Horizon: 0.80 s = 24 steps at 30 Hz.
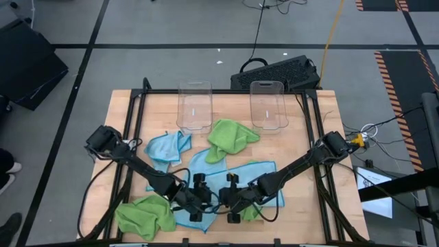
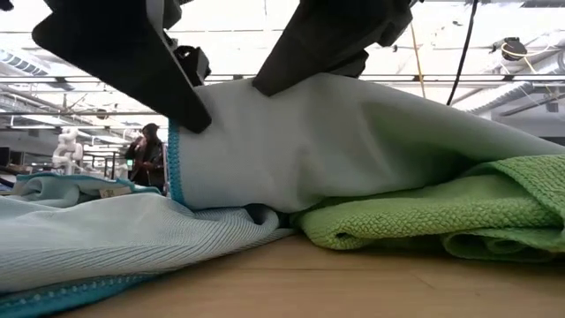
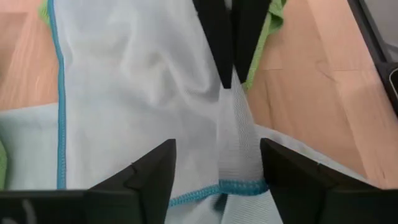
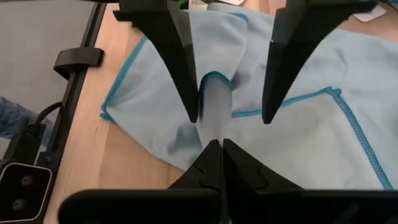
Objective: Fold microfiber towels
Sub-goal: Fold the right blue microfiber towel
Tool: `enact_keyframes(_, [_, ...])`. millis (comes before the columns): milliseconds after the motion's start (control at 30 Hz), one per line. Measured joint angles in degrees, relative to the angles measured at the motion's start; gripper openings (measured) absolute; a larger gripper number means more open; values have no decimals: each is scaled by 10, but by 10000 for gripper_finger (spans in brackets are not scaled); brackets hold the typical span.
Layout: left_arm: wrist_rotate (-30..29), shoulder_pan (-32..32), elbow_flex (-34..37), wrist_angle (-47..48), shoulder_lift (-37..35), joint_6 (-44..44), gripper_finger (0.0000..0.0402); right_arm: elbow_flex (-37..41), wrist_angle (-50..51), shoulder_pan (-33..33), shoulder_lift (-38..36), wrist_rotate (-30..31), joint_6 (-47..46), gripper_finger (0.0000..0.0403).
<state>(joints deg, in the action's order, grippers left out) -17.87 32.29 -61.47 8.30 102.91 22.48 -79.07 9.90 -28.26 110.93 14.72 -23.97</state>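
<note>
- Jaws of right gripper (image 4: pixel 219 144) pinch blue towel (image 4: pixel 298 137)
- left gripper (image 3: pixel 214 163) jaws spread, straddling same fold
- green towel (image 2: pixel 424 221) beside, on surface (image 2: pixel 353 283)

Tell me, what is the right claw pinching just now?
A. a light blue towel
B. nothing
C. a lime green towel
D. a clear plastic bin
A: the right gripper is shut on a raised fold of the light blue towel, with the left gripper open around that fold.
</note>
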Motion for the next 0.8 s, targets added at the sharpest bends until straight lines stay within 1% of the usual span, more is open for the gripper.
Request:
enact_keyframes(167, [1, 1, 0, 1, -1, 2, 194, 0, 3, -3, 0, 0, -7, 0])
enact_keyframes(433, [22, 3, 0, 23, 4, 5, 128, 0, 3, -3, 0, 0, -5, 0])
enact_keyframes(533, [32, 2, 0, 22, 4, 4, 90, 0, 3, -3, 0, 0, -5, 0])
enact_keyframes(667, [48, 2, 0, 21, 4, 4, 21, 0, 3, -4, 0, 0, -7, 0])
enact_keyframes(700, [53, 2, 0, 21, 4, 5, 12, 0, 3, -5, 0, 0, -7, 0])
enact_keyframes(800, [52, 2, 0, 21, 4, 16, 11, 0, 3, -8, 0, 0, -7, 0])
